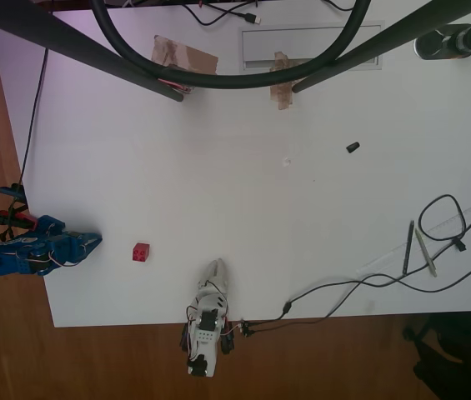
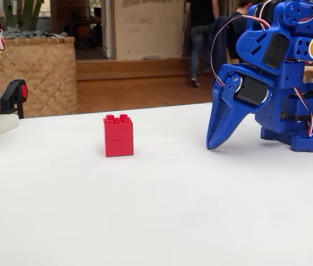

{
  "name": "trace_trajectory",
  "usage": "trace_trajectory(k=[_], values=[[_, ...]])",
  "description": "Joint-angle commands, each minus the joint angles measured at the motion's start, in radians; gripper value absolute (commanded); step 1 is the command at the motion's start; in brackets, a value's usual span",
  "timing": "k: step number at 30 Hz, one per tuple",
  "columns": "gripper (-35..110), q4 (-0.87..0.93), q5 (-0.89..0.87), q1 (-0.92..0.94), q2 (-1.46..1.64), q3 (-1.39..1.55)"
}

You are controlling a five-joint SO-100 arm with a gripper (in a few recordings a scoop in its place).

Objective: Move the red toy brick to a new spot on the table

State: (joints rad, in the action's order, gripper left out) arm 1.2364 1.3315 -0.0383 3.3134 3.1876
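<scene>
Down at the left edge of the surface in the overhead view, the blue hand sits folded low over its base, tip aimed right across the white top. In the fixed view the hand hangs nose-down with its tip right at the surface, and the two fingers look pressed together into one point. Nothing's in it, so it's closed on air.

The red toy brick is the thing that matters. From above it lies just to the right of the hand's tip and a touch lower in the picture, pretty much along the line the hand already points. There's a clear gap, no contact. In the fixed view the red toy brick is to the left of the tip, standing upright, studs up.

Shape-wise it's nearly a cube from above, so no real long axis on the surface. From the side it's a bit taller than wide, looks like two stacked layers, so its long axis is vertical. Its sides sit roughly square to the surface edges.

My guess: the fingers need to spread first, then a short reach straight ahead should do it.
</scene>
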Motion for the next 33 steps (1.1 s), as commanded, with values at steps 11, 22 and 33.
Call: trace_trajectory(k=[11,22,33], values=[[0,-0.02,-0.029,0.005,0.026,0.032],[0,-0.215,0.077,0.092,-0.33,-0.172],[6,-0.281,0.118,0.153,-0.93,-0.882]])
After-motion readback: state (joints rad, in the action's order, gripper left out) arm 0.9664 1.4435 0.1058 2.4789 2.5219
